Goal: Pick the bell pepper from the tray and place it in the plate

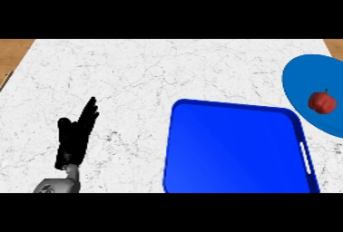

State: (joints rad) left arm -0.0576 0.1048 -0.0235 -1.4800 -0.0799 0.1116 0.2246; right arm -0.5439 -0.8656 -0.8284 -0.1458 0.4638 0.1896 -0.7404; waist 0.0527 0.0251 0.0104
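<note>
A small red bell pepper lies on the light blue plate at the right edge of the head view. The dark blue tray sits lower centre right with nothing on it. My left hand rests at the lower left on the counter side, fingers straight and pointing up, far from both tray and plate. No right hand shows anywhere in the view.
The white marble counter spreads across the view. A strip of wooden surface shows past its left edge at the top left. The plate is cut off by the view's right edge.
</note>
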